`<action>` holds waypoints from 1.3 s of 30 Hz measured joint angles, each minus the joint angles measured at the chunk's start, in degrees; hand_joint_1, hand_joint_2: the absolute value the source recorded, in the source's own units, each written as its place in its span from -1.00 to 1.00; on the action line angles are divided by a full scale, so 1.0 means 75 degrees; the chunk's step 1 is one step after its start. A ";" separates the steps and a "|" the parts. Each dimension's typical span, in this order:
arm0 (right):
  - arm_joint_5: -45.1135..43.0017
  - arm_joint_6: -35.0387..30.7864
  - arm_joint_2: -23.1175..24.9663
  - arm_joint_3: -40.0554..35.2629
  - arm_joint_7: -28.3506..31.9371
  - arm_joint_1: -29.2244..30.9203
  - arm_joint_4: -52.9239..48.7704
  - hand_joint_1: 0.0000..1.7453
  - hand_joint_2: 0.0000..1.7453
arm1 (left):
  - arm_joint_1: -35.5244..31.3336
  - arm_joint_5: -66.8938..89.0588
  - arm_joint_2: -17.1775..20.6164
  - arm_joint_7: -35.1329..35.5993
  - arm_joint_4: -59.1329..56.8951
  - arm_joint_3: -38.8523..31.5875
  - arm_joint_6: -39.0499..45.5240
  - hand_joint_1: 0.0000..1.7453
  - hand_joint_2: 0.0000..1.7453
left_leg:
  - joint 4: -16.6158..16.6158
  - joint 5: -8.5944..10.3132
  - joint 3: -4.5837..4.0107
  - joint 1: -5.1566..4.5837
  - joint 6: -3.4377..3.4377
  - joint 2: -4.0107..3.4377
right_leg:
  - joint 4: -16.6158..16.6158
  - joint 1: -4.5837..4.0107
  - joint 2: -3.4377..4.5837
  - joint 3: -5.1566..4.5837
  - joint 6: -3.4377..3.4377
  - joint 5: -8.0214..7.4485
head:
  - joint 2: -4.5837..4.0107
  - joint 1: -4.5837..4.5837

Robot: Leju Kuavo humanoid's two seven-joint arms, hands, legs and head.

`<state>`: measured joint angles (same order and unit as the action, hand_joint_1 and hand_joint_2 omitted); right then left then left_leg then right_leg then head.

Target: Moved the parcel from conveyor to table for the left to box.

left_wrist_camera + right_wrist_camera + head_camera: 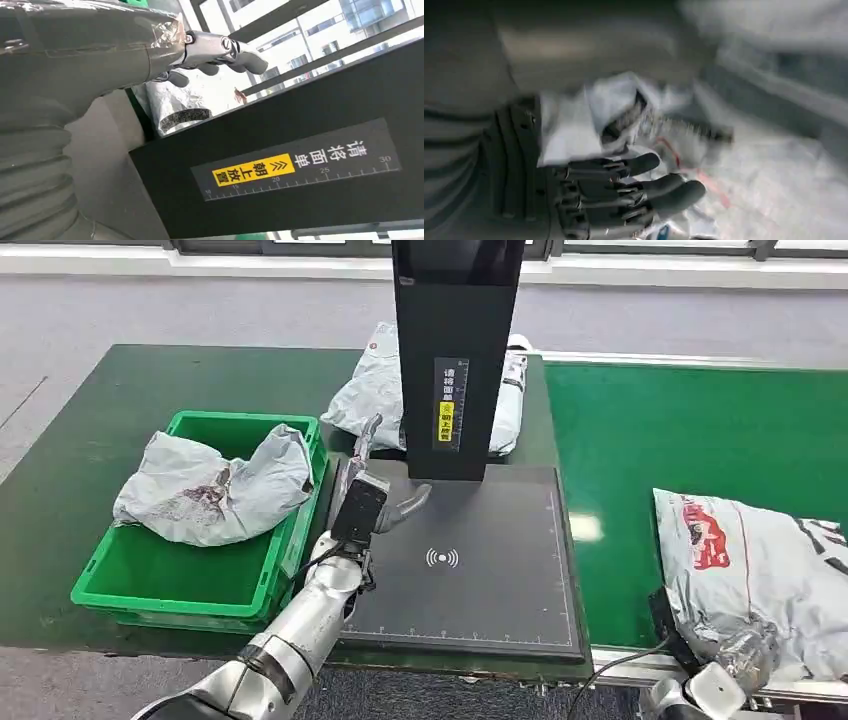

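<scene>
- Head view: the parcel point(760, 575) lies on the green conveyor point(640, 460), at the right. The left hand point(372, 485) hovers empty, fingers spread, over the black scanner pad point(480, 580), beside the green box point(200, 575).
- Left wrist view: the left hand's fingers point(225, 50) stretch out beside the black post point(300, 165).
- Right wrist view: blurred; the right hand point(624, 192) lies against the parcel point(774, 180); grip cannot be told.
</scene>
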<state>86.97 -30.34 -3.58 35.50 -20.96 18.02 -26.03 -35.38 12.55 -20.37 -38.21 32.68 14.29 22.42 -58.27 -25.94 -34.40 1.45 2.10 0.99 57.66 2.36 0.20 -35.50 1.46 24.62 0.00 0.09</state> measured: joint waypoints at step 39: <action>-0.5811 0.0856 0.1641 -0.6345 0.5196 -0.1065 -0.6411 1.00 1.00 | 0.0942 0.0667 0.0504 -0.0078 0.2086 -0.0431 0.0058 -1.00 1.00 | 0.0007 0.0009 -0.0003 0.0008 0.0013 -0.0012 | 0.0010 -0.0008 0.0010 -0.0013 -0.0007 0.0003 | 0.0000 0.0003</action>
<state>43.39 -23.93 8.72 -12.09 18.01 10.03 -74.12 -28.31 17.55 -16.59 -38.79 48.33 11.06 22.86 -58.22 -25.87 -34.42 1.50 2.20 0.91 57.74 2.30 0.28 -35.60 1.40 24.64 0.00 0.11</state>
